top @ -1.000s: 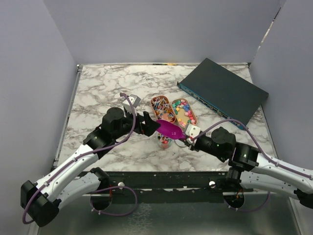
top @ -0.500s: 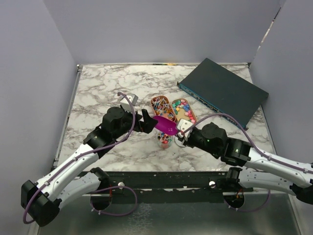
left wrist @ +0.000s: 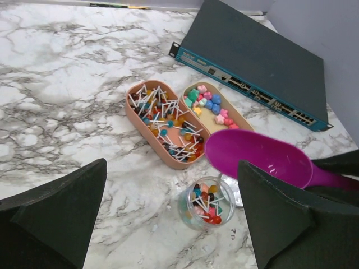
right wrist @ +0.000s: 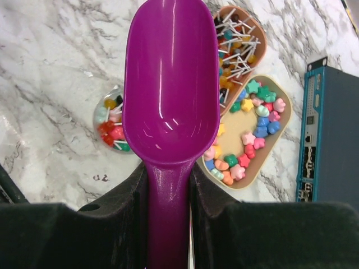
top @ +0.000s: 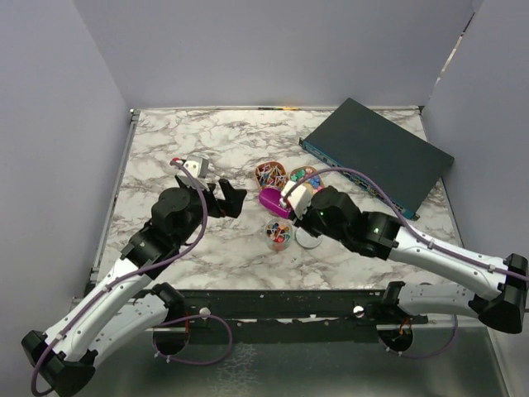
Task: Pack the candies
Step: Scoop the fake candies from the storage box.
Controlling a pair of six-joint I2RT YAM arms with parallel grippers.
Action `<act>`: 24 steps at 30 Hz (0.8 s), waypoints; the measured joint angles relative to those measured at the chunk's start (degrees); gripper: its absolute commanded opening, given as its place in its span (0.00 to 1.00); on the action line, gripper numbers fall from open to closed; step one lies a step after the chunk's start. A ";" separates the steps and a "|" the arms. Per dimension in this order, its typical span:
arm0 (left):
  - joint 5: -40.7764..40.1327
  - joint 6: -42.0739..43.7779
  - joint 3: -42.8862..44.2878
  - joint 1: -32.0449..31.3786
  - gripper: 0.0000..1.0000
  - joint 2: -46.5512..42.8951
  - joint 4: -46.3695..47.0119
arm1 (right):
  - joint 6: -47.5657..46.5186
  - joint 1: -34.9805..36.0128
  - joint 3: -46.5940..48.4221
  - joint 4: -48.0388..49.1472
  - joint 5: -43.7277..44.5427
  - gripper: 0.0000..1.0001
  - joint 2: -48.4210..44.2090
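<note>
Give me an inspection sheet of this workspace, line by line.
Surface: marble table, white with grey veins.
Job's things: candies in beige tray; lollipops in pink tray; clear jar holds mixed coloured pieces; purple scoop empty.
Clutter: network switch.
Grippers: left gripper open, empty; right gripper shut on the scoop's handle.
Cables: purple cable along each arm.
Surroundings: plain walls; nothing else seen.
</note>
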 measured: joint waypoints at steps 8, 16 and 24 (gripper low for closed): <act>-4.26 4.57 -1.05 0.00 0.99 -2.75 -1.81 | 4.87 -4.59 14.99 -11.69 -1.14 0.01 10.56; -6.10 7.74 -2.51 0.00 0.99 -2.78 -3.54 | 12.59 -10.93 30.75 -26.80 -4.28 0.01 22.84; -6.78 9.07 -2.73 0.00 0.99 -2.56 -3.91 | 18.16 -14.62 38.42 -37.53 -7.67 0.01 32.85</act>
